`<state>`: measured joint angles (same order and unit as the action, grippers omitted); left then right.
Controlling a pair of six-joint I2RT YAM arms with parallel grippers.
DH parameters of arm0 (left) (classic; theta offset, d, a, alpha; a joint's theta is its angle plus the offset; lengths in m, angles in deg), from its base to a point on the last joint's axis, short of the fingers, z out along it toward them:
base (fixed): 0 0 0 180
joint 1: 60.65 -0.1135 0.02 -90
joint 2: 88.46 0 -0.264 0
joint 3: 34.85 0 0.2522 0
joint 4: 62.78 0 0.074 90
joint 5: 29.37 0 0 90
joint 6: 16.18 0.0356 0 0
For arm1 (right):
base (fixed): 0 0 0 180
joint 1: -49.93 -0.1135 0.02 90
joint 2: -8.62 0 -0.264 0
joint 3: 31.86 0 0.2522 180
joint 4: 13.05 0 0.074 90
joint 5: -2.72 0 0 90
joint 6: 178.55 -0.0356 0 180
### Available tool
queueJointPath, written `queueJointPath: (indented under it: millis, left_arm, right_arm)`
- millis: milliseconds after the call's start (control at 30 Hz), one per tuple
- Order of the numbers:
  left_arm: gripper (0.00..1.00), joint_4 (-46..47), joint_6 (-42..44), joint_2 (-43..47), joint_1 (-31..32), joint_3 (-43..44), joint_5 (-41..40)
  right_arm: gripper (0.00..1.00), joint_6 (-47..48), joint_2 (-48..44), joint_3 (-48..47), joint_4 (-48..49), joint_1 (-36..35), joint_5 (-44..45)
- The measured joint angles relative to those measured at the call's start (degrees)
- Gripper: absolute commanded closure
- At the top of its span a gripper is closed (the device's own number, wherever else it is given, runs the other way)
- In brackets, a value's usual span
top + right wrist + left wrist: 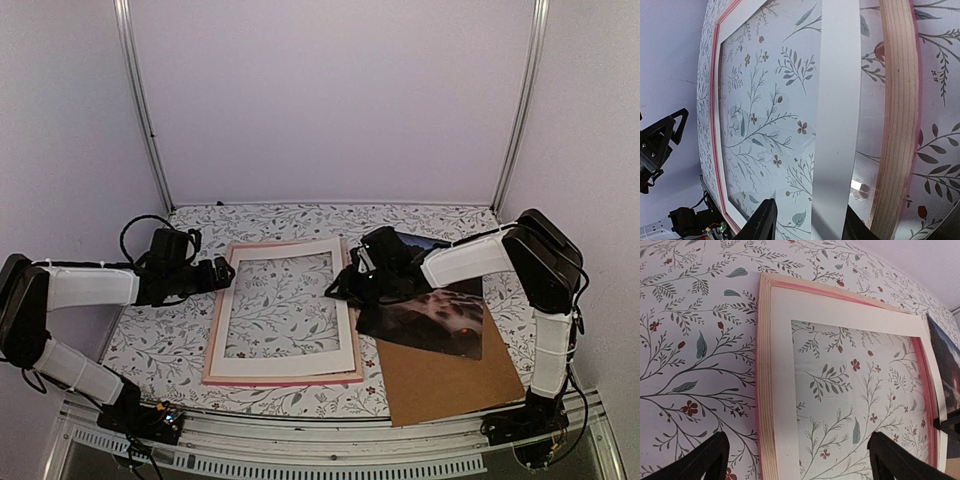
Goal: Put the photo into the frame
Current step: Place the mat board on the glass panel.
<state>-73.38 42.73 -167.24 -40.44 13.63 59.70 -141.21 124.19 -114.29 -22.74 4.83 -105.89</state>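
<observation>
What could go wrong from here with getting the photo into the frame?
The white mat sits askew in the frame with the right gripper straddling one rail; lifted from that side alone, it may bend or drag the frame. The left gripper hangs open by the frame's left rail, so nothing pins it. The photo lies loose on the brown board and could shift if brushed.

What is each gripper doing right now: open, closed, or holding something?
Left gripper: open, empty.
Right gripper: fingers part open astride the white mat's edge; not visibly clamped.
</observation>
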Motion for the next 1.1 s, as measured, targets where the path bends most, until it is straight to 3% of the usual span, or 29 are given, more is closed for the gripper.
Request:
queueJointPath:
  millis: [1100]
  left_arm:
    - [0.0,-1.4,2.8,0.0,0.0,1.6,-2.7]
  right_arm:
    - [0.6,7.0,-1.1,-2.3,-9.7,-0.7,4.9]
